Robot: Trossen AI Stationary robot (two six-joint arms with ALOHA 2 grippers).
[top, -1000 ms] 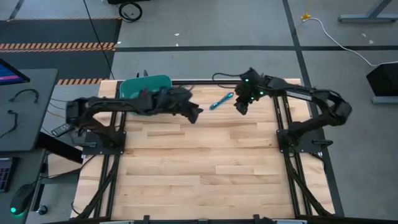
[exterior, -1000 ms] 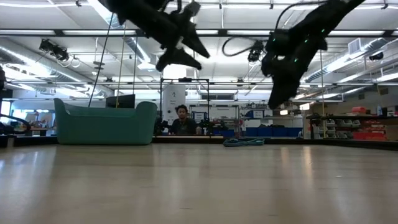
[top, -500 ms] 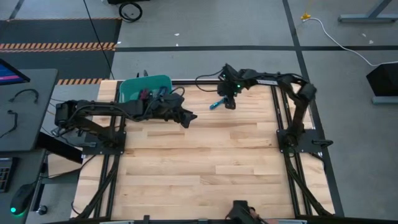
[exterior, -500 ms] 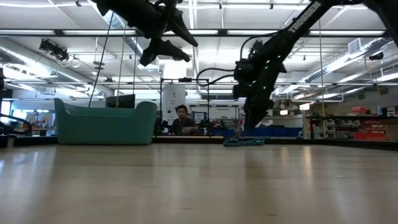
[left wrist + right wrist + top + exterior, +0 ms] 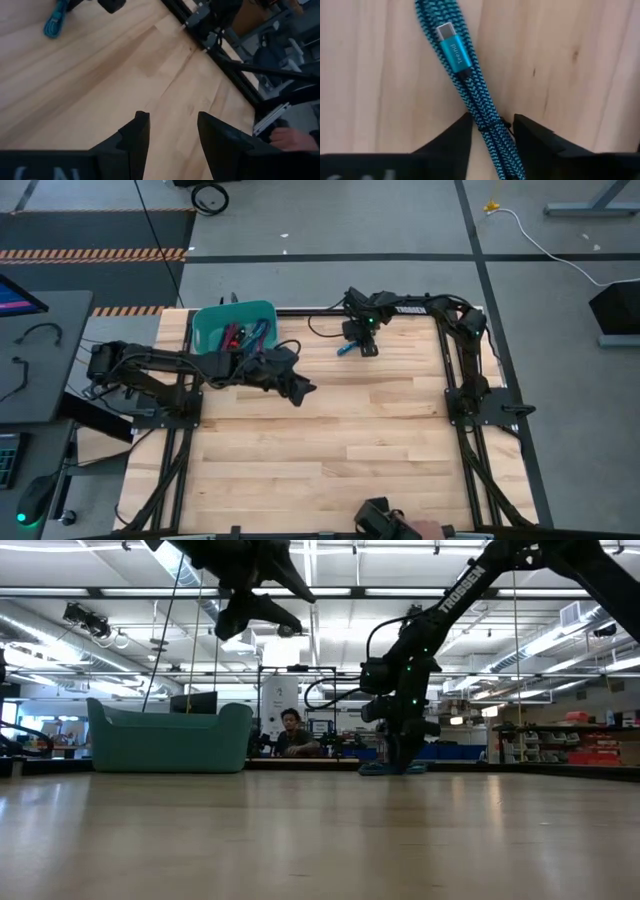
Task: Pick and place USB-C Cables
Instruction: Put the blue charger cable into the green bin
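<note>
Right gripper [image 5: 492,131] lowered over teal USB-C cable [image 5: 465,75], fingers parted narrowly, cable straddled between them, not yet lifted. Left gripper [image 5: 170,131] empty, fingers spread apart, held beside teal bin [image 5: 210,322]. Several cables seen inside bin; this one judged remaining.

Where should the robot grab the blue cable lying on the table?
Best around the middle of the blue cable, where a small tie binds its strands into one flat bundle, not at the smooth metal plug. It lies flat on the wooden table, so coming straight down from above looks right. The right gripper already has a finger on each side there, open. The left gripper waits nearer the bin.
</note>
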